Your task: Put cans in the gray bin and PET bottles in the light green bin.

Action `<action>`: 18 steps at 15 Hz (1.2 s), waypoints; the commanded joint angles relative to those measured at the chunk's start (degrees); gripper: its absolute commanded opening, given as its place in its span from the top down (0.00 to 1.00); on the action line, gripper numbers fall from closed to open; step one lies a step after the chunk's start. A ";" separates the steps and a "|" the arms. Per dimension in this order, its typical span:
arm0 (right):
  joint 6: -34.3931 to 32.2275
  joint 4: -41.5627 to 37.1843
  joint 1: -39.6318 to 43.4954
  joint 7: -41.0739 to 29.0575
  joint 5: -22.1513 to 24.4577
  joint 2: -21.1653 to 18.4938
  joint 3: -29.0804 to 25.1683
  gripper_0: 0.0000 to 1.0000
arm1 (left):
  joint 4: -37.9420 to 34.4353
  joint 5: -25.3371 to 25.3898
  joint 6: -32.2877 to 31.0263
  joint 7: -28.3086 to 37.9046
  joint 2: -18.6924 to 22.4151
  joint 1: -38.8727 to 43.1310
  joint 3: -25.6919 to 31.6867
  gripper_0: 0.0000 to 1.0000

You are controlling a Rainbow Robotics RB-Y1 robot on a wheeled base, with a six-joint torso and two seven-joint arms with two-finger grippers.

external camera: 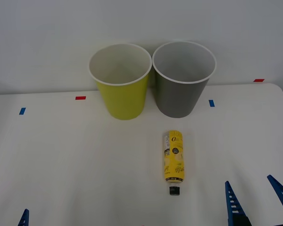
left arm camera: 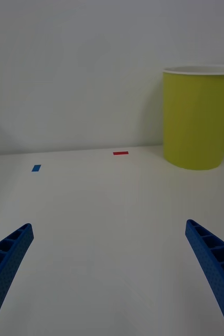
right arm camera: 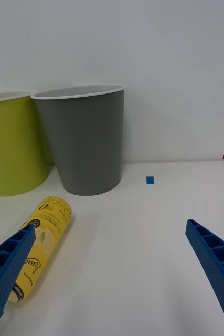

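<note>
From the front view you see a white table point(external camera: 61, 155) with the light green bin point(external camera: 121, 89) and the gray bin point(external camera: 183, 84) standing upright side by side at the far edge, their white rims touching or nearly so. Both look empty inside. The PET bottle point(external camera: 174, 161) lies on its side in front of the gray bin, well apart from it, black cap point(external camera: 174, 190) pointing toward you. The right gripper point(external camera: 257, 197) sits at the near right edge, its two blue fingers spread wide apart and holding nothing; the bottle lies just beyond and to the left of its left finger. One blue fingertip of the left gripper point(external camera: 23, 217) pokes in at the near left corner. Small red tape point(external camera: 80, 98) and blue tape point(external camera: 211, 102) marks dot the table near the bins.

In the right wrist view your right gripper point(right arm camera: 109, 236) is open, and the bottle point(right arm camera: 43, 236) lies just outside one finger point(right arm camera: 7, 273), partly hidden behind it. Bare table lies between the fingers. The gray bin point(right arm camera: 88, 142) stands ahead, the green bin point(right arm camera: 12, 147) beside it.

In the left wrist view your left gripper point(left arm camera: 109, 236) is open and empty, with bare table between the fingers. The green bin point(left arm camera: 198, 121) stands well ahead, off to the side of one finger
</note>
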 commanded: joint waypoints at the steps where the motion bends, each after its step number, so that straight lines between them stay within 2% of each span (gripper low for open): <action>1: 0.00 0.00 0.00 0.00 0.00 0.00 0.00 0.00 | 0.00 0.00 0.00 0.00 0.00 0.00 0.00 0.00; 15: 0.00 0.00 0.00 0.00 0.00 0.00 0.00 0.00 | 0.00 0.00 0.00 0.00 0.00 0.00 0.00 0.00; 16: 1.49 2.90 -0.88 0.09 0.00 1.05 0.62 0.00 | 0.00 0.00 0.00 0.00 0.00 0.00 0.00 0.00; 18: -0.97 4.22 -2.02 0.53 0.62 2.37 1.67 0.00 | 0.00 0.00 0.00 0.00 0.00 0.00 0.00 0.00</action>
